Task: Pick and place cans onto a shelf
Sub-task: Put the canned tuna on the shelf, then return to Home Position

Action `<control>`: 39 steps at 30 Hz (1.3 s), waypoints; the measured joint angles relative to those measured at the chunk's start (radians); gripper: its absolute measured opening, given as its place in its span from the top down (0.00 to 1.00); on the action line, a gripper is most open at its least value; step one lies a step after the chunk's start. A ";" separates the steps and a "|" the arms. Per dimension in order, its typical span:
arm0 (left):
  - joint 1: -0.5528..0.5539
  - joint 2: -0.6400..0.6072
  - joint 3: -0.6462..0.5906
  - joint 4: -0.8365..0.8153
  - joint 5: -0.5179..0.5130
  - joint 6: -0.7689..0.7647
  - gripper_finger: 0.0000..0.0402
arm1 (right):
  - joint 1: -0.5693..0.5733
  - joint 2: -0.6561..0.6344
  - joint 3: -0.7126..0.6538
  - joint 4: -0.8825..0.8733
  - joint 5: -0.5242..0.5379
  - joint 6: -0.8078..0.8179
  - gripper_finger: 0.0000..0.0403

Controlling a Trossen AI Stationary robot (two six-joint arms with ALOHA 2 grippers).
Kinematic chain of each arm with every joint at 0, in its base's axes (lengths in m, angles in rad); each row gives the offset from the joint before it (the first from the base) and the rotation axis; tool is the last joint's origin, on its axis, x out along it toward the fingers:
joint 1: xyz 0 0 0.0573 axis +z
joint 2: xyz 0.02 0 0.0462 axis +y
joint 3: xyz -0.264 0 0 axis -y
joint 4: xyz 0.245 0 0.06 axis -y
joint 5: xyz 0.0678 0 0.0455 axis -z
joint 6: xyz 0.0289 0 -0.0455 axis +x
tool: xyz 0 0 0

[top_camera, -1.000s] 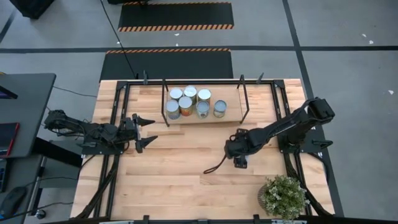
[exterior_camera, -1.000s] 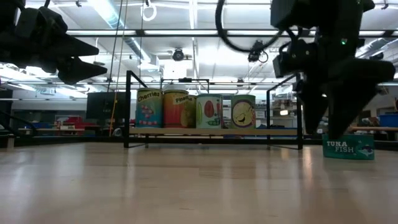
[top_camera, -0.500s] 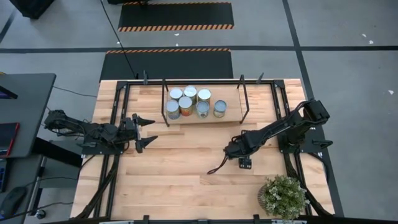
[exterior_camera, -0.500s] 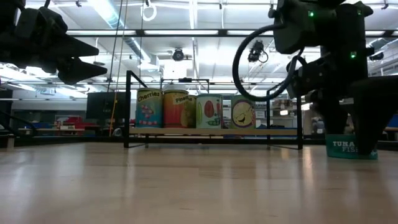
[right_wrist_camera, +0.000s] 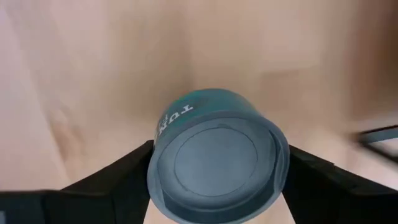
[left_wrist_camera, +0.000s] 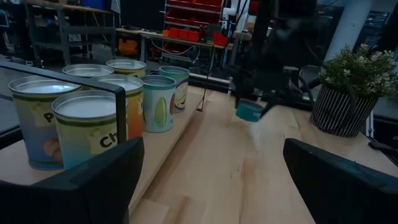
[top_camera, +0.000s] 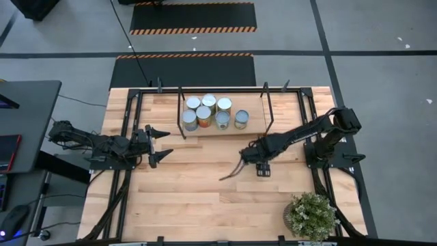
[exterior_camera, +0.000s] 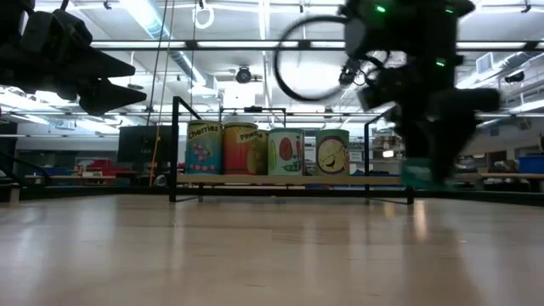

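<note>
A low teal tuna can [right_wrist_camera: 217, 162] with a grey top is held off the table by my right gripper [top_camera: 254, 158], which is shut on it right of the table's middle, just in front of the shelf. The can also shows in the left wrist view [left_wrist_camera: 250, 111] and in the low view [exterior_camera: 421, 174]. The shelf [top_camera: 225, 131], a light wooden board in a black rod frame, stands at the far middle with several upright cans [top_camera: 203, 113] on it. My left gripper [top_camera: 160, 145] waits open above the table's left side, holding nothing. My right gripper pinches the tuna can's round side wall [right_wrist_camera: 157, 155] between its two fingers [right_wrist_camera: 118, 177], one on each opposite side. The fingers come from above, pointing down. The can hangs top up, lifted clear of the table.
A bushy potted plant [top_camera: 312, 215] stands at the near right corner. The shelf's black frame posts [top_camera: 269, 109] rise at its ends. Bare board shows at the shelf's right end [top_camera: 256, 126], and bare table top [top_camera: 198, 191] lies in front.
My right gripper has gone down around the tuna can, shut on it and lifted it clear of the table. It has then carried it a little toward the table's left edge, nearer the shelf.
</note>
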 joint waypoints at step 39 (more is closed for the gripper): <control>0.000 0.000 0.000 0.000 0.000 0.000 0.02 | -0.516 0.011 0.151 0.063 0.027 -0.447 0.08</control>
